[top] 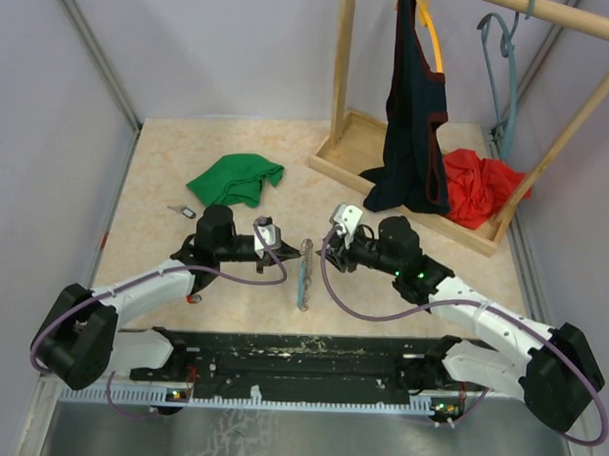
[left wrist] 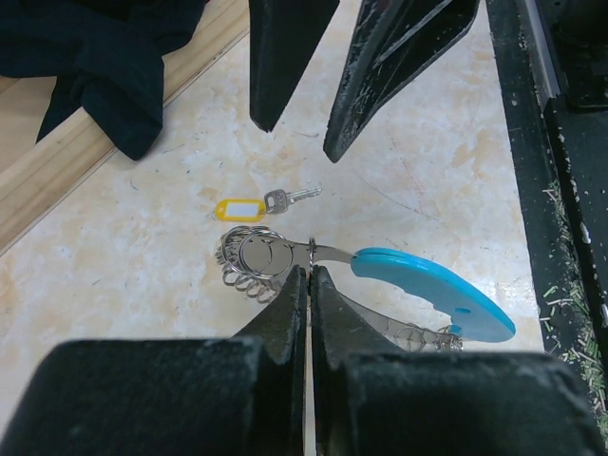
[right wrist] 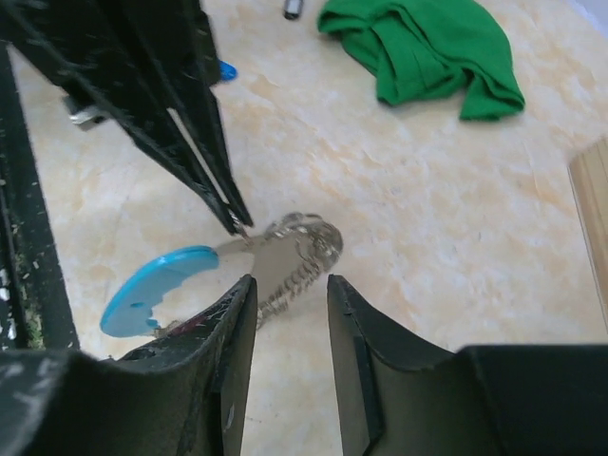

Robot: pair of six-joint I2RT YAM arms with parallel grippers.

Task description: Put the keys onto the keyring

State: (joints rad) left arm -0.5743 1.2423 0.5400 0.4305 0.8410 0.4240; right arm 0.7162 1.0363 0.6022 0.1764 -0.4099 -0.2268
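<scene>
Silvery-necked, blue-banded: holds the keyring (left wrist: 399,275) above the table (top: 177,164) from nine o'clock, left gripper (left wrist: 309,275) jaws pressed together on it, apparently to steady it. Holds right gripper (right wrist: 290,285) at three o'clock, jaws spread, with the yellow key (left wrist: 242,207) just beside, unthreaded.

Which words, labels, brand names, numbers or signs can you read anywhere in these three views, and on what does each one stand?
No text can be read in any view.
Yellow plastic key tag: its white label window looks blank.
Light blue plastic band on the silvery metal keyring: no lettering visible.
</scene>
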